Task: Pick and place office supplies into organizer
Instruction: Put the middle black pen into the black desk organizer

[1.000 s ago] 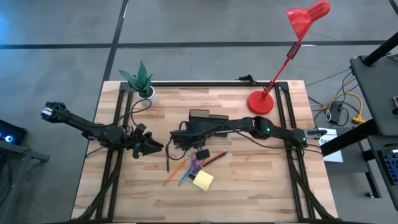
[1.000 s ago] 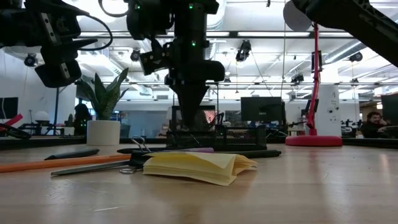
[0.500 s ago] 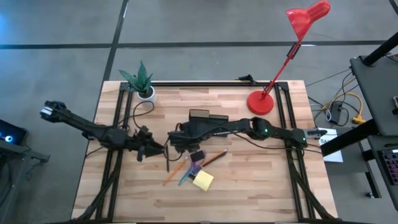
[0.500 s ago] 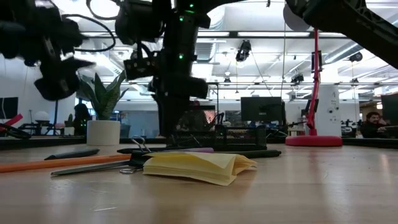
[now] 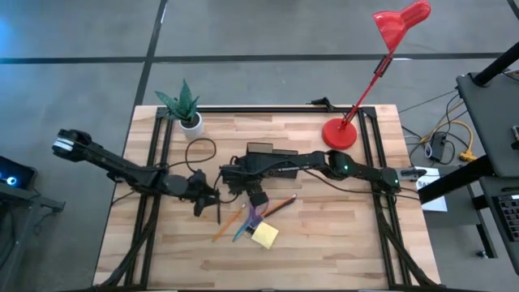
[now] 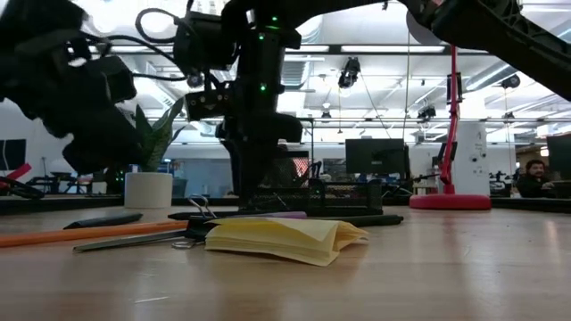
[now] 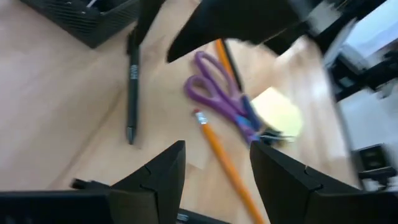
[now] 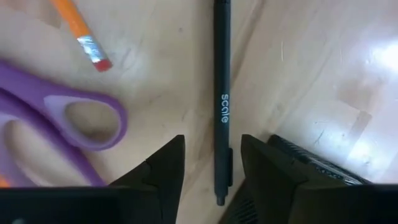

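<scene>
From above, the left gripper (image 5: 212, 197) is hanging over the middle of the tabletop (image 5: 340, 235), its fingers standing apart with nothing between them; the right gripper (image 5: 229, 180) is sitting just beside it at the organizer (image 5: 261, 160), which is resting a little toward the far edge; that view is not making the right fingers clear; the right wrist view is showing them apart, straddling a dark pen (image 8: 222, 102) that is lying flat on the wood, with a corner of the organizer's mesh at the picture's edge; the same view is catching a purple scissor handle (image 8: 59, 127) and the eraser end of an orange pencil (image 8: 81, 33); the left wrist view is taking in the wider cluster: the pen lying by itself, the scissors beside a second pencil (image 7: 222, 161), the yellow sticky pad (image 7: 278, 115) touching the scissor blades, the organizer off at one corner.

The low view is giving what the others are not: the pad's pages curling upward, a black binder clip (image 6: 202, 210) standing behind it, and the room beyond, an open office with monitors, ceiling lights and a person seated far off; a potted plant (image 5: 186, 107) is standing at the far left corner of the slatted wooden top, a red lamp (image 5: 341, 132) toward the far right.
</scene>
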Available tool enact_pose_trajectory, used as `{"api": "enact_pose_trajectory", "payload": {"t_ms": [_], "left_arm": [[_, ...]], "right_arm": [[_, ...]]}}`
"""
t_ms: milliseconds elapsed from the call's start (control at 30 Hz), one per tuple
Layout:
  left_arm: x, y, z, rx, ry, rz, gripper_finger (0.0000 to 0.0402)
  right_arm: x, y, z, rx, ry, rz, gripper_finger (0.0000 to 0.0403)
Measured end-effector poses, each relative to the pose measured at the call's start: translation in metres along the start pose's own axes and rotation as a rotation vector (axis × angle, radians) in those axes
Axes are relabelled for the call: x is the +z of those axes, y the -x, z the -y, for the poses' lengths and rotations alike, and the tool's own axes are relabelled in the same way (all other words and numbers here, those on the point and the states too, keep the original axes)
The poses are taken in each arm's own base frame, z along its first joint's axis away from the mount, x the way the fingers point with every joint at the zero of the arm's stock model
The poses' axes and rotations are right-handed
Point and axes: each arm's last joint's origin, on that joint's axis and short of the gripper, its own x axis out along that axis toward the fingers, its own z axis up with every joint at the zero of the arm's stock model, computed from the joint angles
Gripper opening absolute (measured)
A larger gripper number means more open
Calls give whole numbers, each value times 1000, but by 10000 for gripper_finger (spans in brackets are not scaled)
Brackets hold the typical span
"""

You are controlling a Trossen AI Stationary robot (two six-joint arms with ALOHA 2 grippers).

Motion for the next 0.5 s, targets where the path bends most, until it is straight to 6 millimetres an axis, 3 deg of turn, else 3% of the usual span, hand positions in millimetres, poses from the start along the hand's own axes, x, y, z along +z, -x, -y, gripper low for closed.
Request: {"api": "enact_pose_trajectory", "payload": {"t_ms": [200, 367, 500], "left_arm": [[10, -19, 0, 116, -141, -32, 166], [15, -39, -11, 276, -203, -120, 157], [12, -52, -17, 307, -213, -195, 134]], "right_arm": [[-5, 30, 3, 9, 12, 30, 137], [-8, 36, -2, 44, 6, 10, 136], [-6, 40, -6, 55, 6, 22, 136]]}}
